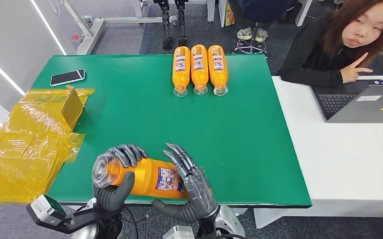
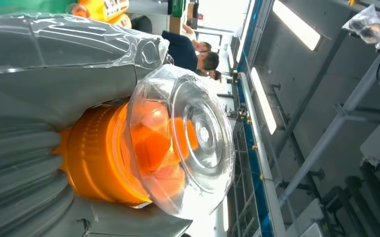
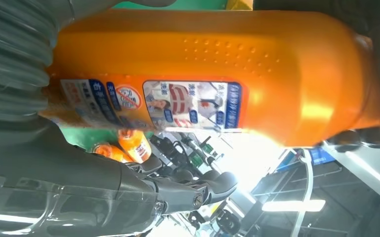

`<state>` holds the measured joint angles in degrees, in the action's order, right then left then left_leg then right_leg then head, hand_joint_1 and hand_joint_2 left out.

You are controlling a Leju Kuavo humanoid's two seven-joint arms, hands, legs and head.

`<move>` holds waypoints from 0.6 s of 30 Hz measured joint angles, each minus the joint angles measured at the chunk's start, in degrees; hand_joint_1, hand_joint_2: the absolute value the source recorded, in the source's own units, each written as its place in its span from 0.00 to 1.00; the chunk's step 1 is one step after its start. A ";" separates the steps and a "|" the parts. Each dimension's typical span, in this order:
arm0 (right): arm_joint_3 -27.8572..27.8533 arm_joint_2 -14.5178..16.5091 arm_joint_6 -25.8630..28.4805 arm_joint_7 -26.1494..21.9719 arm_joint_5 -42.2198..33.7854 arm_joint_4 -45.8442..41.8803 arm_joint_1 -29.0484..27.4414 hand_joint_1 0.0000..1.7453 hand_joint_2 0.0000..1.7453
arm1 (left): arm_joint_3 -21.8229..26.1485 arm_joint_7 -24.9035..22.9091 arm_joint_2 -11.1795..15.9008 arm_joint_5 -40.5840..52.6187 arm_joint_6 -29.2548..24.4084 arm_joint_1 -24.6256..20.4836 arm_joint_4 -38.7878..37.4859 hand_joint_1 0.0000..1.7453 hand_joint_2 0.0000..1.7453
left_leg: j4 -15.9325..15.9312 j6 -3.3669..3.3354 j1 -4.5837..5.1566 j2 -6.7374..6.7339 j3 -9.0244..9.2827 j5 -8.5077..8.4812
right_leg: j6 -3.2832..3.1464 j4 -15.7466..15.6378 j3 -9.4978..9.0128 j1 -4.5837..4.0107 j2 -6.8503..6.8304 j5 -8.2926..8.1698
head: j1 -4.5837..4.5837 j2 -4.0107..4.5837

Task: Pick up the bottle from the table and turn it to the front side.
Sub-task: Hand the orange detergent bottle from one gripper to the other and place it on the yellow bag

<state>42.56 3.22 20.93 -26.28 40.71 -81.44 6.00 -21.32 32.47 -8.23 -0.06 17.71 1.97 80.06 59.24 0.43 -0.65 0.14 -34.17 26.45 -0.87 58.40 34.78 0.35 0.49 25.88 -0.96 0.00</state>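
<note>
- Head view: the bottle (image 1: 147, 179) lies sideways over the desk's (image 1: 239, 144) near edge. The left robot hand (image 1: 115, 181) grips its cap end and the right robot hand (image 1: 189, 186) wraps the body; rolling should be slow and shared.
- Left wrist view: the clear cap (image 2: 188, 140) juts past the fingers, so the grip should stay behind it.
- Right wrist view: the label (image 3: 188, 104) faces this camera; whether it is the front cannot be told.

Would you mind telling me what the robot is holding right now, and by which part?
An orange bottle, lying sideways. The left robot hand grips its clear-capped end; the right robot hand holds the labelled body toward the base.
</note>
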 joint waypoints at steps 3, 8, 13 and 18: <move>0.02 0.02 0.33 -0.23 -0.46 0.22 0.01 0.00 1.00 | 0.05 -0.21 0.22 7.59 -7.06 -0.23 -0.01 0.91 1.00 | 0.00 0.00 0.00 0.00 0.00 0.00 | 0.00 0.00 0.00 0.00 0.00 0.00 | 0.00 0.00; 0.04 0.04 0.73 -0.23 -0.48 0.50 0.02 0.00 1.00 | 0.21 -0.58 1.08 18.09 -16.31 -1.27 -0.02 0.91 1.00 | 0.00 0.00 0.00 0.01 0.00 0.00 | 0.00 0.01 0.00 0.00 0.00 0.00 | -0.01 0.00; 0.04 0.04 0.76 -0.24 -0.47 0.68 0.04 0.00 1.00 | 0.22 -1.10 1.50 20.06 -17.70 -1.54 -0.02 0.96 1.00 | 0.00 0.00 0.00 0.00 0.00 0.00 | 0.00 0.01 0.01 0.00 0.00 0.00 | -0.01 0.00; 0.18 0.04 1.01 -0.76 -1.04 0.94 0.12 0.00 1.00 | 1.16 -3.96 3.13 32.88 -25.42 -3.60 -1.12 0.97 1.00 | 0.00 0.01 -0.01 0.00 0.00 0.00 | -0.01 0.01 0.01 -0.01 0.00 0.00 | 0.01 0.00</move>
<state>42.74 3.26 21.94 -27.04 39.67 -80.50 6.11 -20.16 28.51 -5.10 32.82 -7.72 -1.63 78.94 59.24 0.44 -0.66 0.14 -34.17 26.44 -0.87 58.41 34.80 0.34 0.50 25.88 -0.95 0.00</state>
